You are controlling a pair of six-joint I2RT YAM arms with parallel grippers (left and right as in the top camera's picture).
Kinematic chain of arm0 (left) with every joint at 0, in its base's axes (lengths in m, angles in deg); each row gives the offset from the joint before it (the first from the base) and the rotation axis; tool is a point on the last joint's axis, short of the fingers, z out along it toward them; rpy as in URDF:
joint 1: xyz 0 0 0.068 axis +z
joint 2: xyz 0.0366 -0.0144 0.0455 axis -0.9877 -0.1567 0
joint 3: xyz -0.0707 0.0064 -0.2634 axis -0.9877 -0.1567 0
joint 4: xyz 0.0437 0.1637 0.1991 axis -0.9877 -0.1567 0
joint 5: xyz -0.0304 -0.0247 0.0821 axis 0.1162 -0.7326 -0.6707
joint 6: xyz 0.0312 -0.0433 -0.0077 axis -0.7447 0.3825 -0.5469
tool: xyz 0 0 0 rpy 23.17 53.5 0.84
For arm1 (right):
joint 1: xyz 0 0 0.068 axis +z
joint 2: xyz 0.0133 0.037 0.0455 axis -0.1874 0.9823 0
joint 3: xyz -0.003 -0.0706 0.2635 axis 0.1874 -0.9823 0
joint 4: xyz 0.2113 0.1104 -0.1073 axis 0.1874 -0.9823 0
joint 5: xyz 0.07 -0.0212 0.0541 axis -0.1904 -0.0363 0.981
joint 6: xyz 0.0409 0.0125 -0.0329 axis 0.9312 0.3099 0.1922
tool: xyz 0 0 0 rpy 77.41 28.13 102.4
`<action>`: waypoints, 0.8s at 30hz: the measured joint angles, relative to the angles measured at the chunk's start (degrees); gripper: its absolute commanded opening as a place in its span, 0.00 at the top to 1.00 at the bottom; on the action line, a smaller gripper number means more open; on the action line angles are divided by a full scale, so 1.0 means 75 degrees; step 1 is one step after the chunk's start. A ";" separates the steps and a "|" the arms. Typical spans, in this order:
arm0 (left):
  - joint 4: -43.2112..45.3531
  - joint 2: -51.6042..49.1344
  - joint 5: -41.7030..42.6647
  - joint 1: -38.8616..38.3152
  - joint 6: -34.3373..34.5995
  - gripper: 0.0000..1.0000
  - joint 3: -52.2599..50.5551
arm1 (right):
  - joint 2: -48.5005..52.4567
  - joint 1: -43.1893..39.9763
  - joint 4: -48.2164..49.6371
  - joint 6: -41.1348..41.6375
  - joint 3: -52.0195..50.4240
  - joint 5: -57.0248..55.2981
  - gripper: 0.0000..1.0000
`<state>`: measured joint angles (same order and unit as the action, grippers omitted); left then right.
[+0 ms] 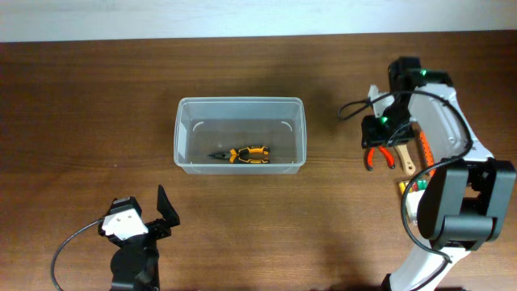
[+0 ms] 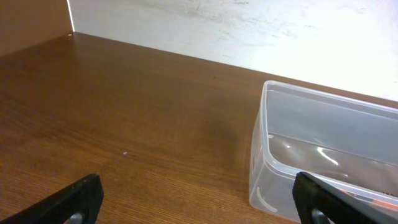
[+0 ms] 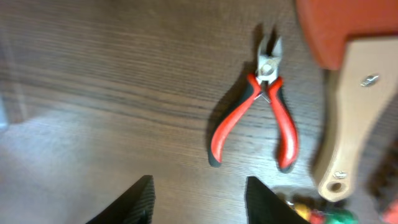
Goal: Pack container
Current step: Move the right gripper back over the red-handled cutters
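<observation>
From where I stand, the left gripper [image 2: 196, 194] hangs high over the table [image 1: 81, 121], at about 8 o'clock from the container [image 1: 241, 101]. Its fingers are spread wide with nothing between them. It looks parked, well clear of the work.

The container sits in the middle of the table, open-topped. One pair of yellow-and-black pliers [image 1: 242, 153] already lies on its floor near the 6 o'clock wall. So I'd say the packing has started but is far from finished.

Out at 3 o'clock from the container, the right gripper [image 3: 196, 194] hovers above the red-handled cutters [image 3: 264, 115]. Its fingers are parted and empty. In the wrist view the cutters lie flat at about 1 o'clock from the gap, with their nose pointing to 12 and their handles splayed toward 6.

A wooden-handled tool [image 3: 348, 118] lies just beside them on the 3 o'clock side. Some coloured bits at 5 o'clock are too blurred to name.

My guess is that the cutters are the next thing to pick. To do it well, the gripper should slide toward 1 o'clock until the gap straddles both red handles just below the pivot. It should then come straight down and close across them, so the handles don't spring apart. The outer finger must stay off the wooden handle. The cutters should be let go in the open part of the container, clear of the pliers.
</observation>
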<state>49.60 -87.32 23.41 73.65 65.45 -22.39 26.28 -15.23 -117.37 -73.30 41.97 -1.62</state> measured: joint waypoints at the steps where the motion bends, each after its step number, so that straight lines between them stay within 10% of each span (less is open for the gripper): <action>1: 0.0003 0.0000 -0.0003 0.0000 0.0000 0.01 0.0000 | 0.0000 0.0000 0.0154 0.0050 -0.0230 0.0000 0.56; 12: 0.0003 0.0000 -0.0003 0.0000 0.0000 0.01 0.0000 | 0.0000 0.0000 0.1309 0.0597 -0.1460 -0.0003 0.51; 17: 0.0000 0.0000 -0.0003 0.0000 0.0000 0.01 0.0000 | 0.0000 0.0000 0.1478 0.0764 -0.1533 -0.0003 0.35; 20: 0.0000 0.0000 -0.0003 0.0000 0.0000 0.01 0.0000 | 0.0000 0.0000 0.1547 0.0874 -0.1533 0.0000 0.03; 24: 0.0000 0.0000 -0.0003 0.0000 0.0000 0.01 0.0000 | 0.0000 0.0000 0.1582 0.0851 -0.1539 -0.0006 0.02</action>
<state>49.60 -87.32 23.39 73.65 65.45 -22.39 26.28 -15.23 -105.50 -66.92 30.43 -1.66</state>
